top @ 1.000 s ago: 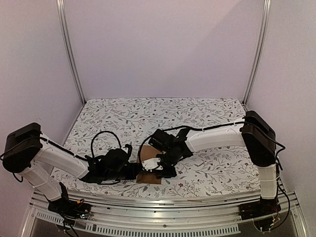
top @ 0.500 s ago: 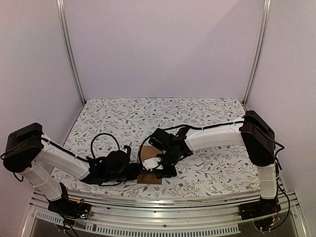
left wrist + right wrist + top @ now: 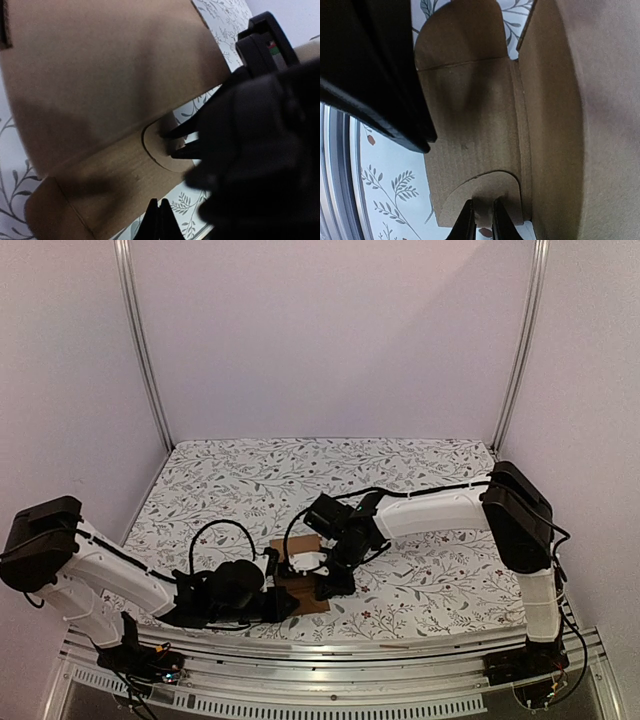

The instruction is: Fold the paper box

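The paper box (image 3: 303, 544) is a brown cardboard sheet with partly raised flaps, lying near the table's front edge between both arms. My right gripper (image 3: 322, 583) reaches down onto it. In the right wrist view that gripper (image 3: 481, 222) is slightly open over a rounded tab (image 3: 485, 192) at the edge of the paper box (image 3: 470, 110). My left gripper (image 3: 287, 598) comes in low from the left. Its fingertips (image 3: 160, 220) are shut with nothing between them, just short of the cardboard (image 3: 110, 75). The right gripper's fingers (image 3: 182, 131) show there, slightly apart at the tab.
The table carries a floral cloth (image 3: 400, 480). A metal rail (image 3: 330, 645) runs along the near edge, close to the box. Upright frame poles (image 3: 140, 350) stand at the back corners, with plain walls behind. The left gripper's black body (image 3: 375, 75) crowds the right wrist view.
My left arm has moved toward the front edge and slid right, closer to the box. The right gripper has hardly moved.
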Controlling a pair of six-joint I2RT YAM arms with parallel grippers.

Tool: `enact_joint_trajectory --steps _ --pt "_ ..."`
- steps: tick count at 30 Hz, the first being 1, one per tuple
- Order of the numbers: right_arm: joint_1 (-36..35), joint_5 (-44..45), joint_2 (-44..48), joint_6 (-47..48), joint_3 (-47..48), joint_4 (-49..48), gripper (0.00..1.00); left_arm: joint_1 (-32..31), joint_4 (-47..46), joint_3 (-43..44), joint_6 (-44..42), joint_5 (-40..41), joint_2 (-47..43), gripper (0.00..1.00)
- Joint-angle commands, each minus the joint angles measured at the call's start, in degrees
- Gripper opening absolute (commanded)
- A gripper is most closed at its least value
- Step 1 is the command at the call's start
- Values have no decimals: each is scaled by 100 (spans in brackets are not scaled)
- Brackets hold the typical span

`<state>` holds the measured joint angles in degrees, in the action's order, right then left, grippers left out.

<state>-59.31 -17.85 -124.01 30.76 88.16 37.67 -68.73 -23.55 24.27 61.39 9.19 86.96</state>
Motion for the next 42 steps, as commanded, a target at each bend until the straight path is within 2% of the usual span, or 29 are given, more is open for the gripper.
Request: enact_joint_trajectory --steps 1,7,11,17,21,23,26,29,32,36,42 --pt "74 535 -915 -431 -375 291 11 -129 -628 -56 -302 -647 17 0" --pt "75 561 -907 -431 -376 321 11 25 -553 -92 -176 -431 185 0" --pt "87 555 -889 -435 -396 326 11 -1 -537 -235 -212 -385 -217 0" --pt "219 487 -905 -602 -346 328 11 -276 1363 -298 -237 37 -1700 0" --pt "226 432 -878 -706 -326 370 12 -309 2285 -922 294 847 -3195 0" --pt "227 431 -863 -727 -320 374 12 -255 3012 -1178 553 1214 -3761 0" --pt "227 442 -837 -879 -284 418 12 -113 3543 -1496 790 1423 -4380 0" --pt "230 409 -718 -1068 -282 416 14 71 3354 -1742 735 1380 -4744 0" --pt "231 402 -531 -1169 -284 391 14 347 3146 -1823 581 1216 -4683 0" --pt "230 418 -304 -1199 -275 397 15 684 2494 -1891 299 871 -4163 0" --pt "232 434 442 -1173 -337 558 26 747 1618 -1585 3 566 -3078 0"
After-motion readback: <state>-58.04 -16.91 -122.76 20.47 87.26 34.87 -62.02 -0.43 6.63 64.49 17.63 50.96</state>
